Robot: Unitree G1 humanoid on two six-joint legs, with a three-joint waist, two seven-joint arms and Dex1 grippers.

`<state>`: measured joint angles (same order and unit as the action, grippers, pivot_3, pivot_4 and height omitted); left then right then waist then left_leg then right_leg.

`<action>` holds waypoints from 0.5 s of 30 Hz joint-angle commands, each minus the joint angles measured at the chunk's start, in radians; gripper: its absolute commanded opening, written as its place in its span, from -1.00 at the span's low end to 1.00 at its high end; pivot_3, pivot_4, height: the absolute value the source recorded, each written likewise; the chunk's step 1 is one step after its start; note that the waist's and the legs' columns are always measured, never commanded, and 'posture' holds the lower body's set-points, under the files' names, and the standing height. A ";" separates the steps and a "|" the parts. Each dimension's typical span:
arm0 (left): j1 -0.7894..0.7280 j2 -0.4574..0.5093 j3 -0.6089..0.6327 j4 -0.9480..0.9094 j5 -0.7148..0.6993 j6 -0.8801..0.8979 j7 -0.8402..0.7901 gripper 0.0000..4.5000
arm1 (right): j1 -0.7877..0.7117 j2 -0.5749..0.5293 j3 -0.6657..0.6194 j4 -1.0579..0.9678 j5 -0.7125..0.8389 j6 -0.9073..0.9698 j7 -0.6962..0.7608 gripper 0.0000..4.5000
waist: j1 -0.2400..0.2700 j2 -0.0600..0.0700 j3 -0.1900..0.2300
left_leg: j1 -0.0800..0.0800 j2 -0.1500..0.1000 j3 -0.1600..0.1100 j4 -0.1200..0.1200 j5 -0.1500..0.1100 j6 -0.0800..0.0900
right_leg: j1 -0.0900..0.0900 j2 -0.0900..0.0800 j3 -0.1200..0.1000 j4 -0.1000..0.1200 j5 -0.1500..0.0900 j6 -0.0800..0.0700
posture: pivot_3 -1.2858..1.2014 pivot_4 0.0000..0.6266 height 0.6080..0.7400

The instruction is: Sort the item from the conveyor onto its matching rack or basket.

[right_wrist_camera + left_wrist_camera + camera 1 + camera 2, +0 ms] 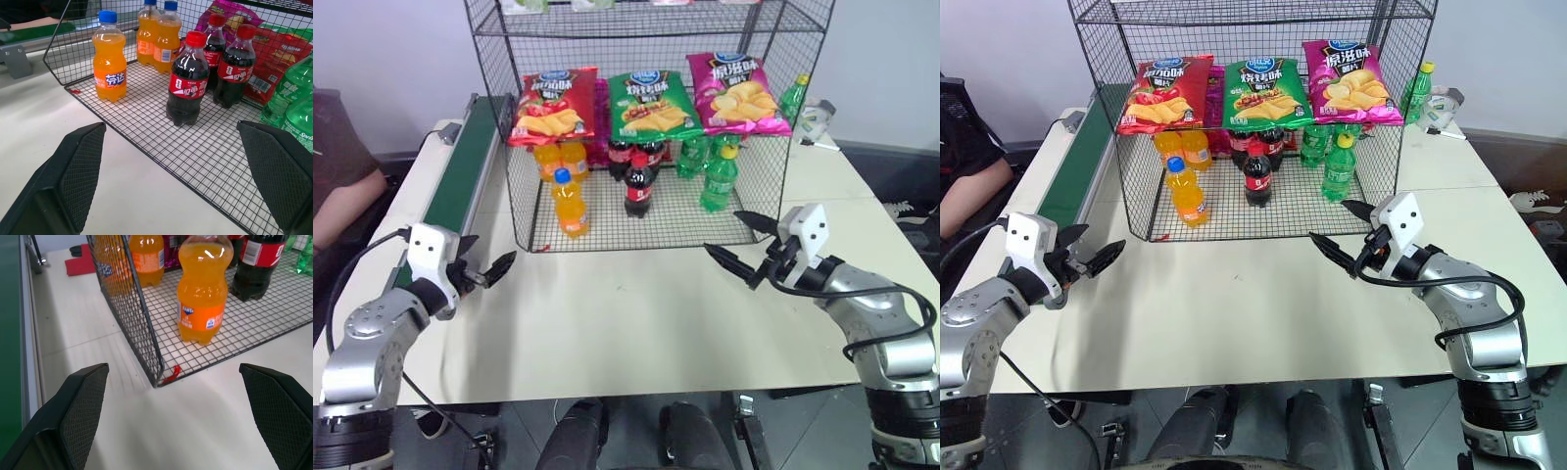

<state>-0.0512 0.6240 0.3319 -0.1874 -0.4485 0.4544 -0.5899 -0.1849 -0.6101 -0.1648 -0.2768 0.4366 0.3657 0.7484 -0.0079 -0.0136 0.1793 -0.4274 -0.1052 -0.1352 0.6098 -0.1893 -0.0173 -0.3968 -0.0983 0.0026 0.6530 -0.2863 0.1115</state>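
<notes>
Already standing in the rack (524, 147) beside its orange kin, front left of the floor: orange soda bottle (570, 203). Hovering over the table, jaws gaping, empty: left gripper (489, 274), right gripper (741, 242). Lying bare: conveyor (460, 171).

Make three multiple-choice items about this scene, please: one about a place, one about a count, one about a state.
1. Where does the front orange soda bottle with the blue cap stand?
A. on the green conveyor belt
B. on the bottom tier of the black wire rack
C. in a claw

2. How many chip bags hang on the rack's front?
A. two
B. three
C. five

3. How is the left claw?
A. open, empty
B. shut on a bottle
C. shut, empty

Answers: 1 B, it rests on the mesh floor; 2 B, red, green, pink; 3 A, its fingers are spread apart.
</notes>
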 commanded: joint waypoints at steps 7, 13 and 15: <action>-0.008 0.010 0.032 -0.034 -0.004 -0.008 0.016 0.98 | -0.019 -0.002 -0.011 -0.011 0.005 -0.018 0.005 1.00 | 0.000 0.000 0.000 | 0.000 0.000 0.000 0.000 0.000 0.000 | 0.000 0.000 0.000 0.000 0.000 0.000 | 0.03 -0.52 1.00; -0.014 0.010 0.033 -0.025 -0.003 -0.011 0.026 0.98 | -0.022 0.001 -0.007 -0.007 0.003 -0.021 0.003 1.00 | 0.000 0.000 0.000 | 0.000 0.000 0.000 0.000 0.000 0.000 | 0.000 0.000 0.000 0.000 0.000 0.000 | 0.03 -0.52 1.00; -0.013 0.010 0.034 -0.025 -0.007 -0.010 0.025 0.98 | -0.022 0.002 -0.007 -0.008 0.003 -0.022 0.003 1.00 | 0.000 0.000 0.000 | 0.000 0.000 0.000 0.000 0.000 0.000 | 0.000 0.000 0.000 0.000 0.000 0.000 | 0.03 -0.52 1.00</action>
<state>-0.0531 0.6270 0.3330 -0.1923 -0.4485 0.4545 -0.5664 -0.1924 -0.6085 -0.1630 -0.2703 0.4361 0.3640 0.7526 -0.0077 -0.0136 0.1793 -0.4274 -0.1052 -0.1352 0.6096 -0.1893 -0.0173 -0.3968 -0.0983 0.0026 0.6526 -0.2863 0.1114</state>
